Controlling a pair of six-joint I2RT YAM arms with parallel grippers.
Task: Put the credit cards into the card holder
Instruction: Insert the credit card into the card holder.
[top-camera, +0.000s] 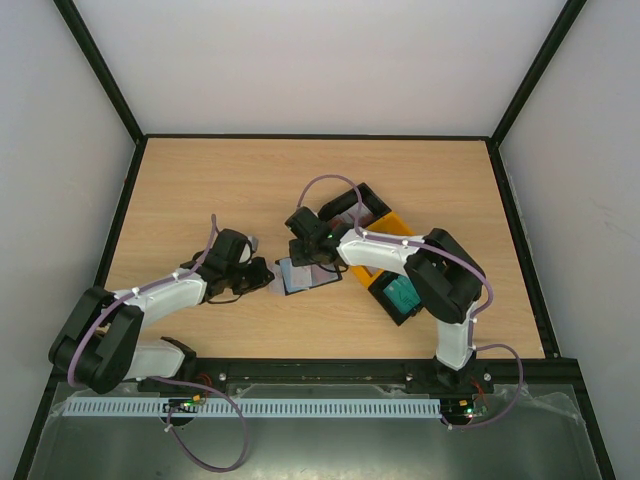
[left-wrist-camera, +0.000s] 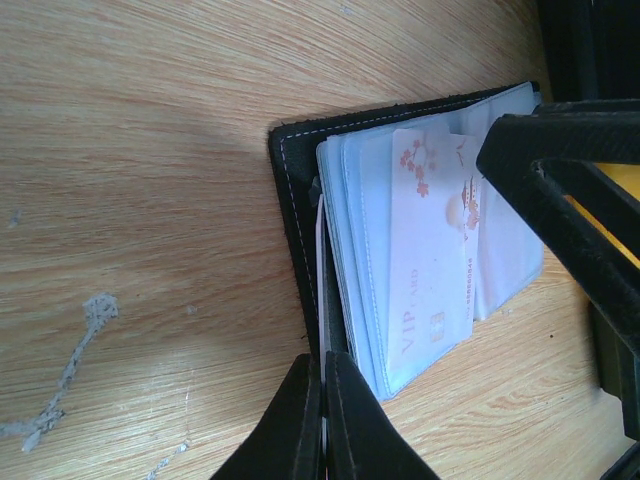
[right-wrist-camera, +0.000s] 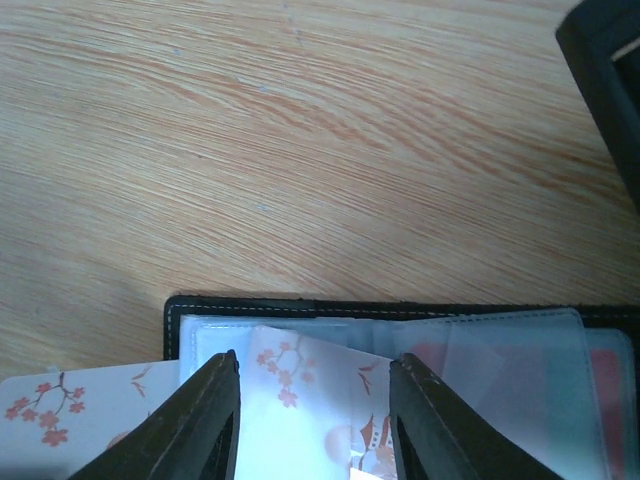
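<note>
— Where's everything?
— The card holder (top-camera: 308, 276) lies open on the table (top-camera: 200, 190). The left pincer (left-wrist-camera: 322, 400) is pressed together on its edge, and the right pincer (right-wrist-camera: 315, 368) is part open above a blossom card (right-wrist-camera: 300, 420) over the sleeves (left-wrist-camera: 510, 260).
— Risk?
— The card's corner may snag a sleeve lip, then bow or skid across.

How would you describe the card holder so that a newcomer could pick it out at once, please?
On the wooden table, look at the middle, left of the joined black and yellow bins. The card holder lies open there: flat, black-edged, with pale blue sleeves, unlike the deep-walled bins.
</note>
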